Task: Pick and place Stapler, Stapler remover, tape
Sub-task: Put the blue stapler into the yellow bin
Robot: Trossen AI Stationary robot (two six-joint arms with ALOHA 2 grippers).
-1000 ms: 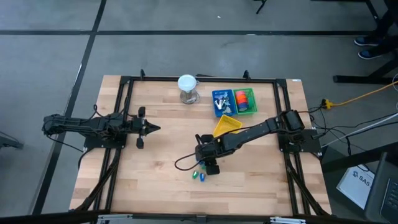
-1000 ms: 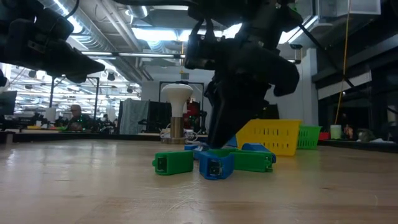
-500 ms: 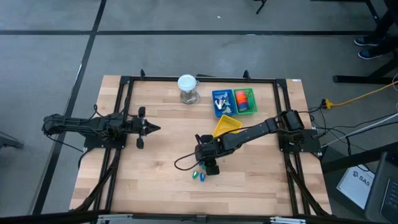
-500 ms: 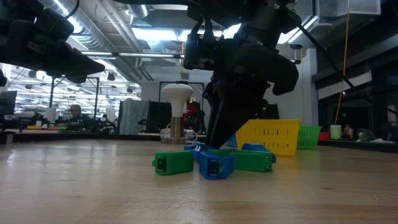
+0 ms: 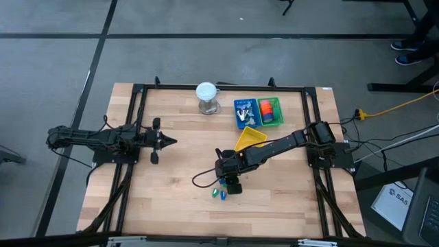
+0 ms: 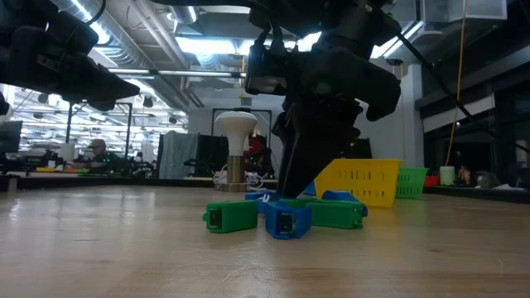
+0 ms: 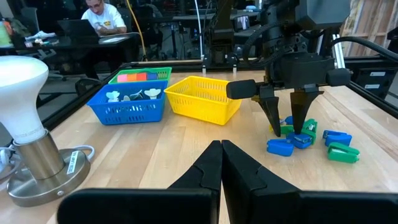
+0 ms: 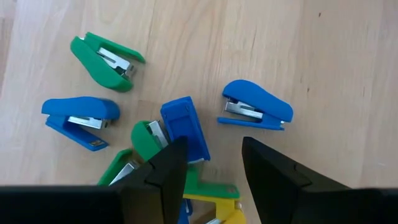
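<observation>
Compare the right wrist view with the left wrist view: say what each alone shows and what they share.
Only the right wrist view: a yellow stapler under the pile, partly hidden by the right gripper.
Only the left wrist view: the yellow basket, the blue basket, the green basket, the lamp, the shut left gripper, a person behind.
Both: the pile of blue and green staplers on the table, the right gripper's open fingers over it.

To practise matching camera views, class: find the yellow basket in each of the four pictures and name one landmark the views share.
High view: the yellow basket sits right of centre, just below the blue basket.
Low view: the yellow basket is right of centre, behind the right gripper.
Left wrist view: the yellow basket is at centre, beside the blue basket.
Right wrist view: not in it.
Shared landmark: the white lamp.
</observation>
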